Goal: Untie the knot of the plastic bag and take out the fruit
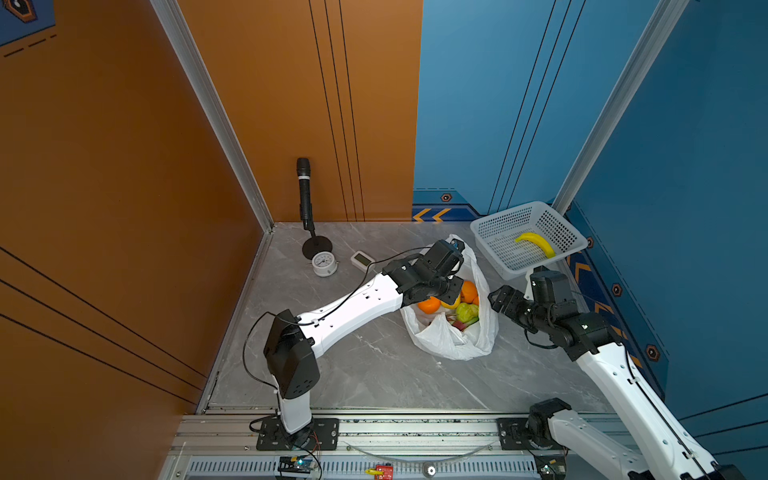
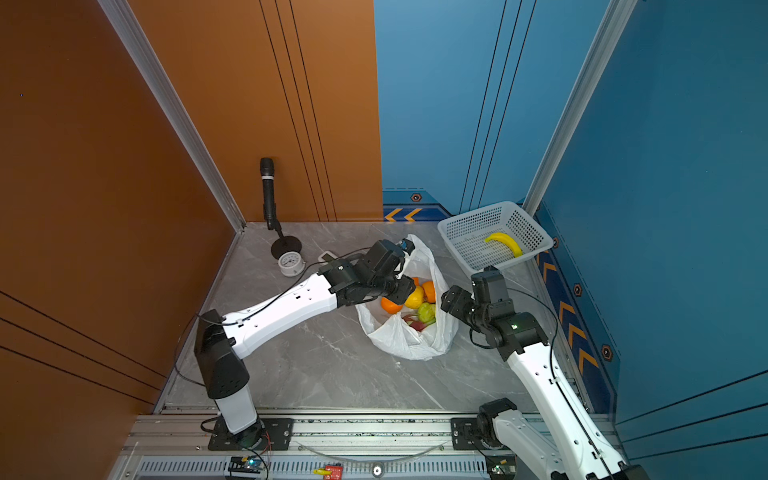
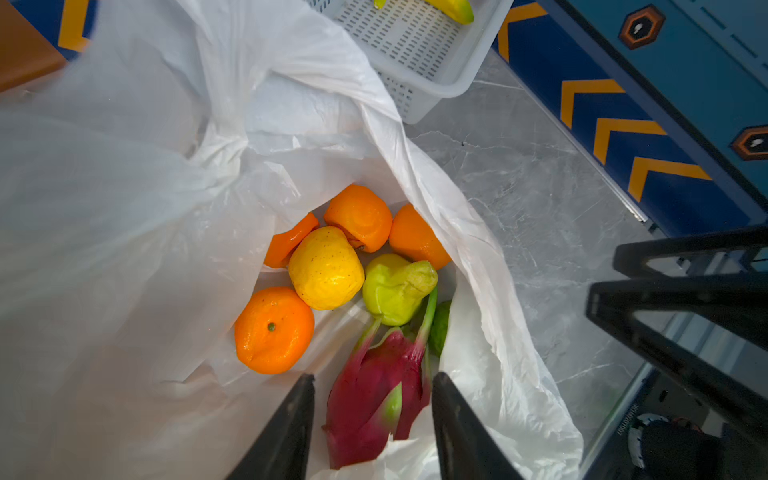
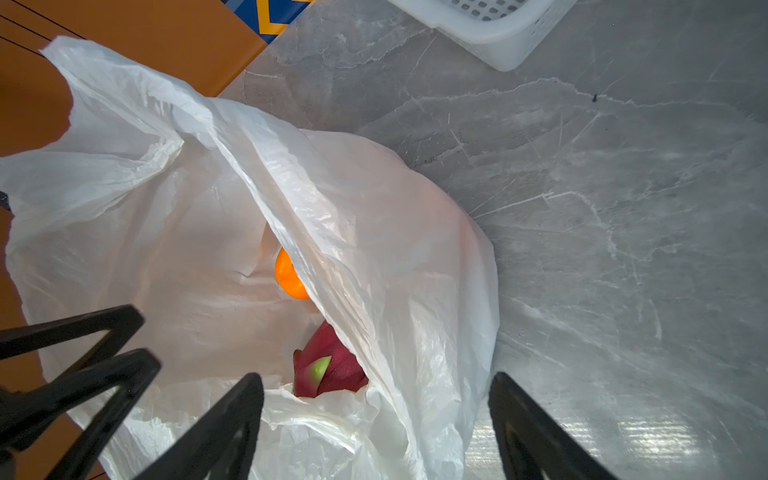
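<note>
The white plastic bag (image 1: 446, 340) (image 2: 401, 338) lies on the grey table with its mouth wide open; no knot shows. The fruit sits inside: oranges (image 3: 272, 330), a yellow round one (image 3: 326, 268), a green pear (image 3: 395, 289) and a dragon fruit (image 3: 374, 415). My left gripper (image 3: 374, 376) (image 1: 451, 293) hangs over the mouth, open, its fingers on either side of the dragon fruit with gaps. My right gripper (image 4: 376, 376) (image 1: 498, 299) stands open just right of the bag, over its right wall. In the right wrist view, plastic hides most of the fruit.
A white perforated basket (image 1: 498, 226) holding a yellow banana (image 1: 536, 243) stands at the back right, close to the blue wall. A microphone on a stand (image 1: 304, 195), a round gauge (image 1: 324, 262) and a small display (image 1: 362, 259) sit at the back left.
</note>
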`<control>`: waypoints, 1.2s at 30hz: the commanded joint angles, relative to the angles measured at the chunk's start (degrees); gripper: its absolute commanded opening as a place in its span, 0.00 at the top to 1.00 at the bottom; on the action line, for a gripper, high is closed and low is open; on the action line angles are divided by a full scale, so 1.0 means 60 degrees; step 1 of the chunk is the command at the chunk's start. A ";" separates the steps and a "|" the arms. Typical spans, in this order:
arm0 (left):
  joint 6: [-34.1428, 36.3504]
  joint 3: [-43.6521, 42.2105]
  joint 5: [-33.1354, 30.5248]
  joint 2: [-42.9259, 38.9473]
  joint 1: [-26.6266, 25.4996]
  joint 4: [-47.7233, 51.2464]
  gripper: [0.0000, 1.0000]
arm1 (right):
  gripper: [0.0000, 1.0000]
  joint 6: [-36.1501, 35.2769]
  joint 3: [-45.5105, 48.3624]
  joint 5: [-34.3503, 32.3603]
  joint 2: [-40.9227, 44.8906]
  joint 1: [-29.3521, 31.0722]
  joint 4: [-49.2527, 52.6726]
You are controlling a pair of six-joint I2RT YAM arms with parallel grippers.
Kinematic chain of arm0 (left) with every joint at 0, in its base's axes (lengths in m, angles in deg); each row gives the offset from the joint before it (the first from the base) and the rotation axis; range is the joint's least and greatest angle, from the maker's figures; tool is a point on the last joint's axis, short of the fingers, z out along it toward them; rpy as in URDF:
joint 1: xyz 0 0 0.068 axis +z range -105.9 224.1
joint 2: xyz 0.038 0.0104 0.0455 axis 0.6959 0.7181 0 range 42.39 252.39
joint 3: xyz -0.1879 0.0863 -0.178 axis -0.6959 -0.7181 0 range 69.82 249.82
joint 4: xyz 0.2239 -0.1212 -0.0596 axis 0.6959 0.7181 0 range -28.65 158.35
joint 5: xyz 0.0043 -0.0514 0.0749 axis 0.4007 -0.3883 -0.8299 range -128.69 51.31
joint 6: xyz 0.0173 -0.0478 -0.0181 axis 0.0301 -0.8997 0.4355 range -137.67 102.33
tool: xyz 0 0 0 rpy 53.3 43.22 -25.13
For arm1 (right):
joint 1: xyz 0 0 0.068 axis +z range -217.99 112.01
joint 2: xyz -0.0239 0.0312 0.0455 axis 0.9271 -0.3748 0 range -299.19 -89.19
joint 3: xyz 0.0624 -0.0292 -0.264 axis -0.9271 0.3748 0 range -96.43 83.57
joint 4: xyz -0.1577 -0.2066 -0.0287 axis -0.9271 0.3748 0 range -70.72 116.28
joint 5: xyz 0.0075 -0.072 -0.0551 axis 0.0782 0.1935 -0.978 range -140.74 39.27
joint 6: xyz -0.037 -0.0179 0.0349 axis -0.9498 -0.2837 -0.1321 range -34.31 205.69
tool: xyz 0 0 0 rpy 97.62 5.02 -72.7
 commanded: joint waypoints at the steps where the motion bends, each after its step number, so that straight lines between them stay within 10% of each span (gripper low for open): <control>1: -0.0136 0.0381 -0.0621 0.0696 -0.0059 -0.0140 0.50 | 0.13 0.0228 0.0068 0.0330 0.0149 -0.0070 0.0032; 15: -0.0546 0.2038 -0.1241 0.3134 0.0271 -0.0245 0.28 | 0.11 0.0226 0.0085 0.0474 0.0488 -0.0134 0.0239; 36: -0.0849 0.3233 -0.0777 0.4892 0.0528 0.0672 0.27 | 0.11 0.0106 0.0023 0.0567 0.0614 -0.0369 0.0578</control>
